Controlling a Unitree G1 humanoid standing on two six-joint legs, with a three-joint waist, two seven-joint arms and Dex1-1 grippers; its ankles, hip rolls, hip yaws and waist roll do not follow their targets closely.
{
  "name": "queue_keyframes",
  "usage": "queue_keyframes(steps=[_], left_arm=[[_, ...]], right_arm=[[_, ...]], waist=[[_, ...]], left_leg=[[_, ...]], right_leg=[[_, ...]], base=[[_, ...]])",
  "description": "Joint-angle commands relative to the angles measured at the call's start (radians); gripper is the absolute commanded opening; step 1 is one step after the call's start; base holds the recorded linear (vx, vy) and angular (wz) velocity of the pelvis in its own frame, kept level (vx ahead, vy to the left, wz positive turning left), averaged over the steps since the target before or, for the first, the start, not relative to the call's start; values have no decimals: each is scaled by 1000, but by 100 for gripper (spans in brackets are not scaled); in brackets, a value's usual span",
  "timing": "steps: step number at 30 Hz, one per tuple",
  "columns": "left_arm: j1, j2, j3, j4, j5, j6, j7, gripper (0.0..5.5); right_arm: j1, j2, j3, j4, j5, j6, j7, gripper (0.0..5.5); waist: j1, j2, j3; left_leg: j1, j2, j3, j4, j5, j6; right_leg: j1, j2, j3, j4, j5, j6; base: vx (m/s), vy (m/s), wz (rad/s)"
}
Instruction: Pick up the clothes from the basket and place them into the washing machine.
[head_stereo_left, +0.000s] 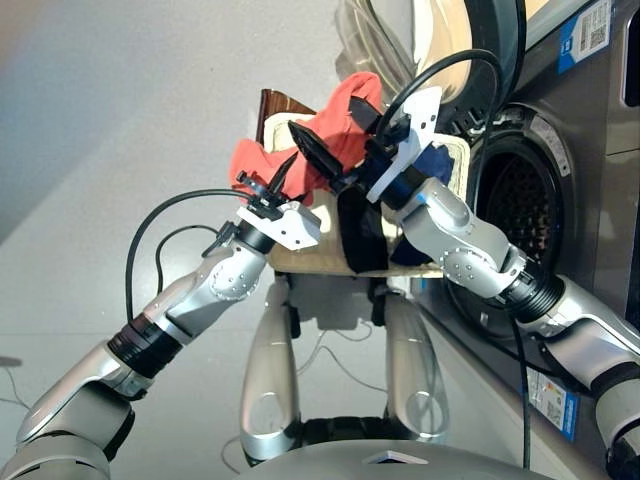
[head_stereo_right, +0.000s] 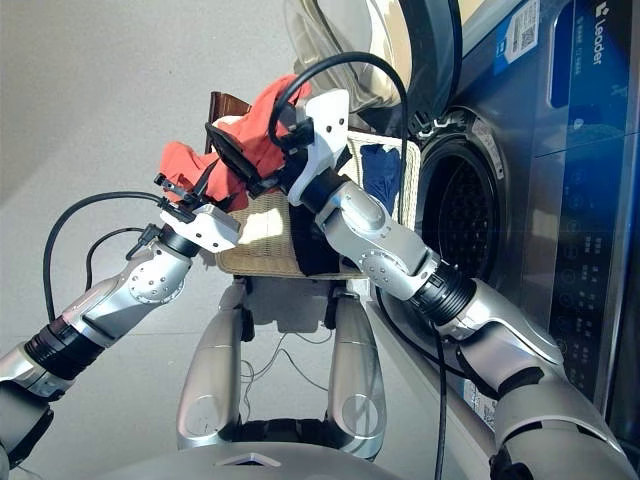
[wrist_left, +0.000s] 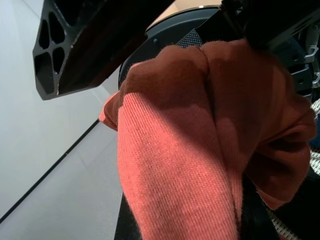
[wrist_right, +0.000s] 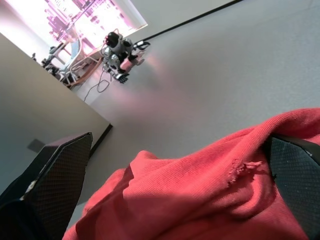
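Closest in, both arms stretched forward over the basket (head_stereo_left: 305, 262), meeting at the coral-red garment (head_stereo_left: 345, 125) heaped on its far left side. Right end effector (head_stereo_left: 325, 160) on top of that heap, fingers (wrist_right: 55, 180) spread wide, released, red cloth bunched in the gap between them but not pinched. Left end effector (head_stereo_left: 262, 188) pressed in against the garment's left edge; clenched or released, cannot tell, with cloth covering the view. Black garment (head_stereo_left: 362, 235) draped over the basket's near rim, navy blue garment (head_stereo_right: 380, 170) at the right end, beside the machine. Washing machine (head_stereo_left: 590, 200) just right of the basket, door (head_stereo_left: 440, 40) swung open at the far side, drum mouth (head_stereo_left: 520, 200) dark and facing left. Red piece lying long from left to right, so a carry to the right, probably, once pinched. Right arm nearer the drum, likely the better one for the drop.
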Motion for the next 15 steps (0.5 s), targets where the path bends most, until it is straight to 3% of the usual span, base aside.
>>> queue_keyframes(steps=[1,7,15], left_arm=[[-46,17,-6,-141,54,-77,45,0],[-81,16,-15,-158,102,-60,90,0],[-71,17,6,-164,130,-32,153,0]], right_arm=[[-127,25,18,-22,46,-59,12,550],[-112,65,33,44,50,-54,-16,550],[-35,3,-6,55,-22,-62,-104,550]], waist=[[7,8,-14],[8,16,-14],[3,17,-14]], left_leg=[[19,-18,24,85,-112,-7],[0,-14,13,92,-108,-9],[-19,-14,6,101,-107,-11]], right_leg=[[37,-17,43,-211,136,77],[28,-16,40,-208,133,72],[17,-17,36,-204,132,68]], base=[[0,0,0],[0,0,0],[0,0,0]])
